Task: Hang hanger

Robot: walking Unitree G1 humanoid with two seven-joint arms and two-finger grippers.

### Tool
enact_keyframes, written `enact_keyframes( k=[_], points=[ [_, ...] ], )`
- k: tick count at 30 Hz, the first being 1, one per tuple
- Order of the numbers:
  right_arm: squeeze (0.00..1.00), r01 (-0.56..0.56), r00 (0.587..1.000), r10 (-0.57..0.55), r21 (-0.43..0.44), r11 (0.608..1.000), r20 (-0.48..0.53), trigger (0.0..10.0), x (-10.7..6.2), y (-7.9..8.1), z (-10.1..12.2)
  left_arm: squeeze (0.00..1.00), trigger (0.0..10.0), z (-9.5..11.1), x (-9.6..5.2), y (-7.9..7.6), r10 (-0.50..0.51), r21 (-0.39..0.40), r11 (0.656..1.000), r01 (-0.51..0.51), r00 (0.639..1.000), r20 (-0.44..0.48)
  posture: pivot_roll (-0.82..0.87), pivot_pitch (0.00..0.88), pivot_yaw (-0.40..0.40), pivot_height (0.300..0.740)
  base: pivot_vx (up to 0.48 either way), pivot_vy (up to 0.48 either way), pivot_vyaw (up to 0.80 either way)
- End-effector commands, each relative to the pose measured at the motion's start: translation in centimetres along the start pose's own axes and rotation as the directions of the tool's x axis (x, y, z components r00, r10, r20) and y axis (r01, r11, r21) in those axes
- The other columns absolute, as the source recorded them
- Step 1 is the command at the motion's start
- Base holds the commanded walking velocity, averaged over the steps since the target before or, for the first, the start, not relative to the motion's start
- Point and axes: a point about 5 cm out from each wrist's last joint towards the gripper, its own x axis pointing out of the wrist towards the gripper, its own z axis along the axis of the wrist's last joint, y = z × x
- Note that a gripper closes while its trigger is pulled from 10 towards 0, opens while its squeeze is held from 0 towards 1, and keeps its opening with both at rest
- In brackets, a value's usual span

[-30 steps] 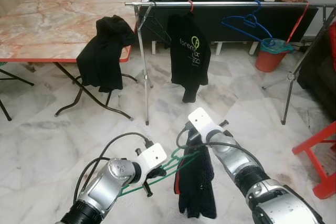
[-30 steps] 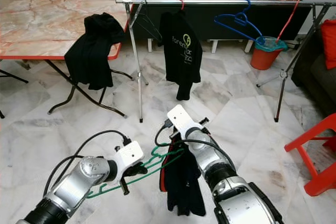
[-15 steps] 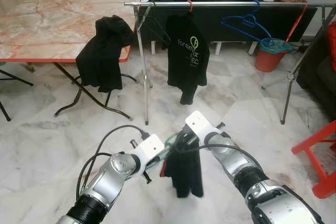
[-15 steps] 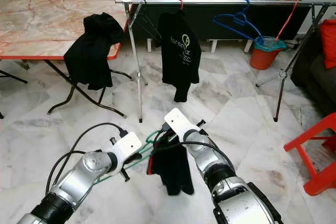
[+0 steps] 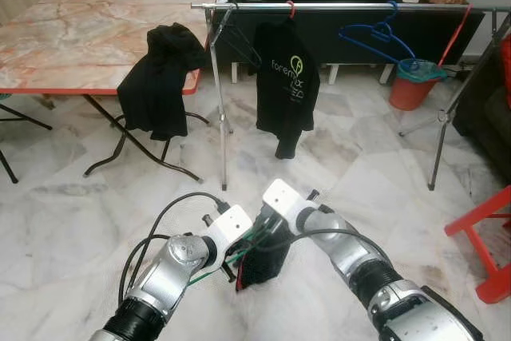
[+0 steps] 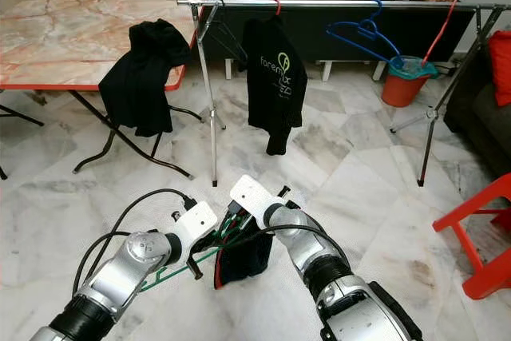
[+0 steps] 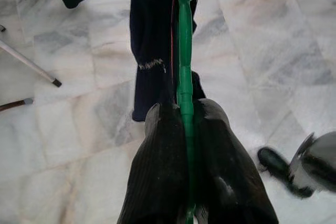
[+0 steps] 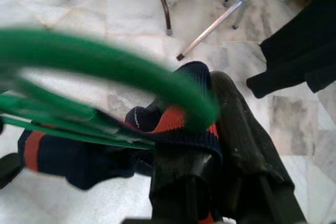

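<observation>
The right end effector [image 8: 210, 145] pinches a navy garment [image 8: 79, 158] beside the green hanger [image 8: 105, 66].

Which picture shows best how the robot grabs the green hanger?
The left wrist view: the green hanger runs straight between the left pincer's shut fingers. The right wrist view blurs its green curve beside dark cloth. The eye views show small green bits between both pincers.

The two eye views look forward and down from the head, sharing the clothes rail [image 5: 343, 7] across the upper frame and both arms below; each wrist view looks closely along its own fingers toward the marble floor [image 7: 294, 61].
</observation>
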Motion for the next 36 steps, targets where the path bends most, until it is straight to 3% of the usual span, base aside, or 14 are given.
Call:
enact_keyframes(
  k=[1, 6, 8, 14, 21, 24, 28, 32, 36],
  points=[
    [0.00, -0.040, 0.996, 0.044, -0.049, 0.998, 0.077, 10.0, 0.1, 0.3, 1.7, 0.00, 10.0, 0.5, 0.3, -0.1, 0.010, -0.050, 0.999, -0.008, 0.999, 0.051, -0.06, 0.000, -0.033, 0.740, 0.000, 0.000, 0.00],
    [0.00, -0.042, 0.996, 0.046, -0.052, 0.998, 0.081, 10.0, 0.0, 0.3, 1.7, 0.00, 10.0, 0.9, 0.6, 0.9, 0.126, -0.124, 0.985, -0.116, 0.989, 0.081, -0.06, 0.000, -0.033, 0.740, 0.000, 0.000, 0.00],
    [0.00, -0.030, 0.996, 0.032, -0.022, 0.999, 0.081, 10.0, 0.0, 0.2, 1.8, 0.00, 10.0, 1.7, 0.7, 1.5, 0.206, -0.211, 0.961, -0.176, 0.970, 0.128, -0.06, 0.000, -0.033, 0.740, 0.000, 0.000, 0.00],
    [0.00, 0.052, 0.998, -0.054, 0.038, 0.998, 0.035, 10.0, -0.1, -0.8, 1.5, 0.00, 10.0, 2.8, 0.8, 2.1, 0.298, -0.258, 0.934, -0.248, 0.938, 0.177, -0.07, 0.000, -0.032, 0.740, 0.000, 0.000, 0.00],
    [0.00, 0.162, 0.987, -0.161, 0.074, 0.984, -0.023, 10.0, -0.5, -1.7, 0.4, 0.00, 10.0, 2.7, 0.7, 2.2, 0.333, -0.278, 0.920, -0.275, 0.924, 0.190, -0.06, 0.000, -0.033, 0.740, 0.000, 0.000, 0.00],
    [0.00, 0.186, 0.982, -0.183, 0.088, 0.979, -0.037, 10.0, -0.7, -1.8, 0.2, 0.00, 10.0, 2.8, 0.5, 2.9, 0.395, -0.314, 0.892, -0.324, 0.898, 0.196, -0.06, 0.000, -0.033, 0.740, 0.000, 0.000, 0.00],
    [0.00, 0.171, 0.985, -0.171, 0.097, 0.980, -0.017, 10.0, -0.7, -1.0, 0.1, 0.00, 10.0, 3.3, 0.7, 2.8, 0.374, -0.338, 0.895, -0.291, 0.903, 0.211, -0.06, 0.000, -0.033, 0.740, 0.000, 0.000, 0.00],
    [0.00, 0.117, 0.989, -0.122, 0.064, 0.991, 0.079, 10.0, -0.5, -0.2, 1.5, 0.00, 10.0, 3.5, 1.1, 1.5, 0.279, -0.290, 0.934, -0.206, 0.931, 0.236, -0.07, 0.000, -0.033, 0.740, 0.000, 0.000, 0.00],
    [0.00, 0.099, 0.990, -0.103, 0.045, 0.994, 0.095, 10.0, -0.6, -0.1, 2.1, 0.00, 10.0, 3.4, 1.1, 1.6, 0.301, -0.305, 0.926, -0.223, 0.924, 0.238, -0.07, 0.000, -0.033, 0.740, 0.000, 0.000, 0.00]
  ],
)
